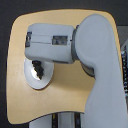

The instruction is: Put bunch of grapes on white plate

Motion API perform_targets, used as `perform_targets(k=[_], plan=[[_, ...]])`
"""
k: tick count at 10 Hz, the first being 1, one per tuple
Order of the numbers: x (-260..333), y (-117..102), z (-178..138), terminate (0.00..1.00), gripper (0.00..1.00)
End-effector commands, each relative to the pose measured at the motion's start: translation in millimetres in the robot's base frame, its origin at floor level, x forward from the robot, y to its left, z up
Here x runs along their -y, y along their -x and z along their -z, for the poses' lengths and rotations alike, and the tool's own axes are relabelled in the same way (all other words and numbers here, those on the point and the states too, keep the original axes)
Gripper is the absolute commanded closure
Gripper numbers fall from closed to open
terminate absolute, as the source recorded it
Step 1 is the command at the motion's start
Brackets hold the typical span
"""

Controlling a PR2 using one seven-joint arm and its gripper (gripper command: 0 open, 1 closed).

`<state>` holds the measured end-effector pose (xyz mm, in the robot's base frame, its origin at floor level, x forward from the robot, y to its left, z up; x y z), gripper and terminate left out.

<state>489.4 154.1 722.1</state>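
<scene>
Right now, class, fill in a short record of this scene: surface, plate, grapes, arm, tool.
surface: wooden table, rounded corners
plate: white plate, near the exterior view's left edge of the table, partly hidden by the arm
grapes: bunch of grapes, dark cluster seen over the plate just below the arm
arm: grey robot arm, reaching across the table toward the exterior view's left
tool: hidden under the arm; open or shut cannot be told

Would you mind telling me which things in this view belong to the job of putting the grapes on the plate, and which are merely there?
Part of the job:
- bunch of grapes, dark, over the plate
- white plate, partly hidden by the arm
- gripper, mostly hidden under the arm

Merely there:
- wooden table
- No other loose items show.
</scene>
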Motion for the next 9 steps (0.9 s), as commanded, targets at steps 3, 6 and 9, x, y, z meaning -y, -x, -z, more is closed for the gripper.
perform_targets(k=[3,6,9], plan=[[4,9,-15,0.0,1.0],[4,12,-34,0.0,0.0],[-7,7,-71,0.0,0.0]])
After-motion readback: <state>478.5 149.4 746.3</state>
